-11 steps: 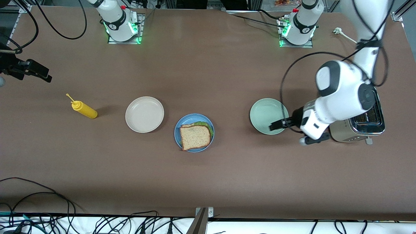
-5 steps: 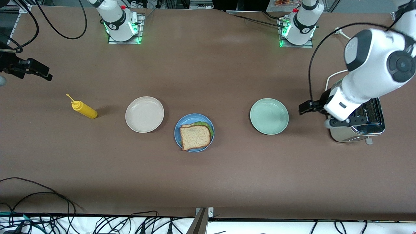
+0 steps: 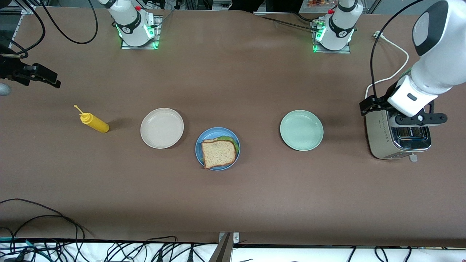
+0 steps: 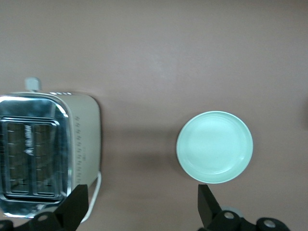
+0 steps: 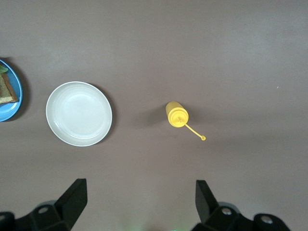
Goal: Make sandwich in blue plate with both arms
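The blue plate [image 3: 198, 146] sits mid-table. On it lies the sandwich: a speckled tan bread slice [image 3: 218, 153] on top, with green lettuce [image 3: 230, 140] peeking out from under it; anything lower is mostly hidden. The plate's edge also shows in the right wrist view [image 5: 13, 98]. My left gripper [image 3: 367, 106] is open and empty, up in the air over the toaster's edge; it also shows in the left wrist view [image 4: 141, 209]. My right gripper [image 3: 42, 76] is open and empty at the right arm's end of the table, as its wrist view [image 5: 139, 202] also shows.
A mint-green plate [image 3: 301, 130] lies toward the left arm's end, also in the left wrist view [image 4: 214, 147]. A beige plate [image 3: 162, 128] and a yellow squeeze bottle [image 3: 95, 123] lie toward the right arm's end. A silver toaster [image 3: 378, 140] stands under the left arm.
The left gripper has drawn back from over the mint-green plate's edge to over the toaster and has risen. The right gripper has barely moved. The sandwich is unchanged.
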